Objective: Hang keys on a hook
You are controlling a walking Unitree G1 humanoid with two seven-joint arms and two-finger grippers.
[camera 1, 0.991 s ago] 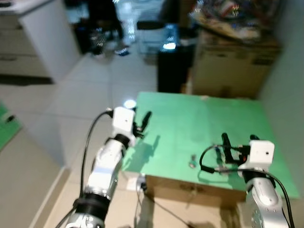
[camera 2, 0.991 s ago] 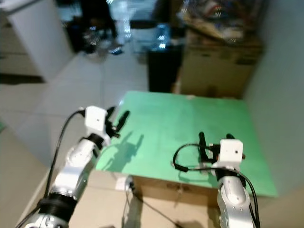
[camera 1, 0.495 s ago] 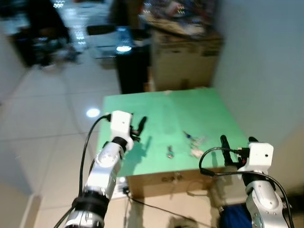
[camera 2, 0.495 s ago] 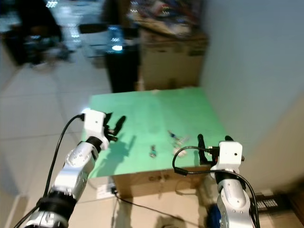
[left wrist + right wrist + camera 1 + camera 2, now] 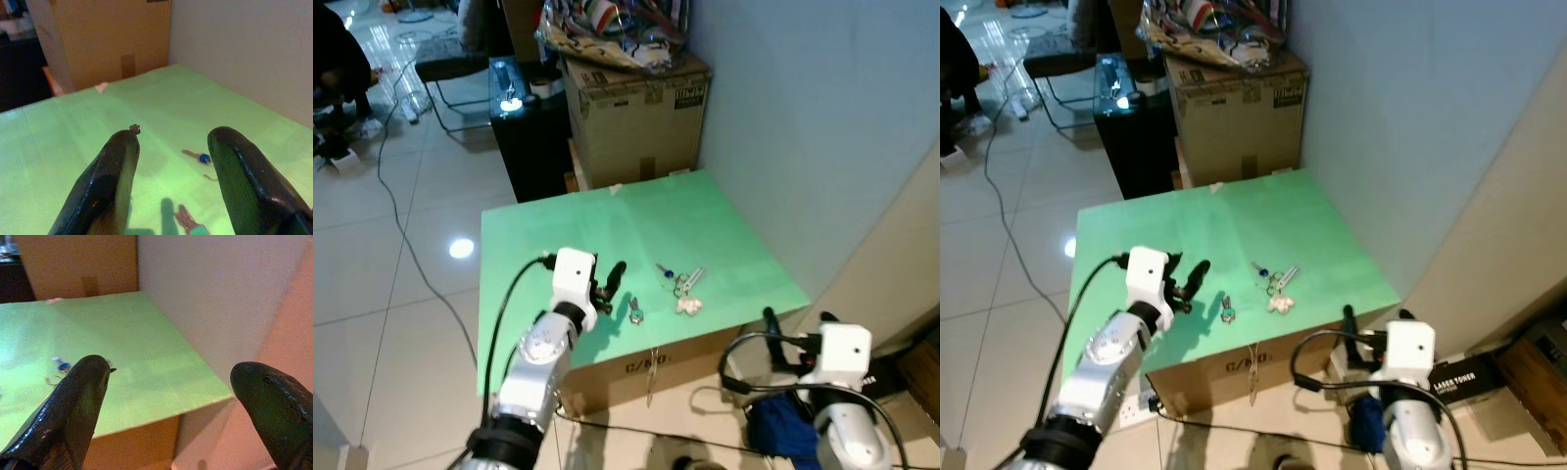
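Lying loose on the green table (image 5: pixel 548 235), the keys (image 5: pixel 681 285) are looking light and jangly — best pinched by the ring — while both the left gripper (image 5: pixel 610 284) and right gripper (image 5: pixel 795 333) are hanging wide open, empty.

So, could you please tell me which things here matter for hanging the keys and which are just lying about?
For the job:
- bunch of keys on the green table
- single key beside it
- left claw, open over the table
- right claw, open, off the table's corner

Just lying about:
- cardboard box
- black stand
- blue bag
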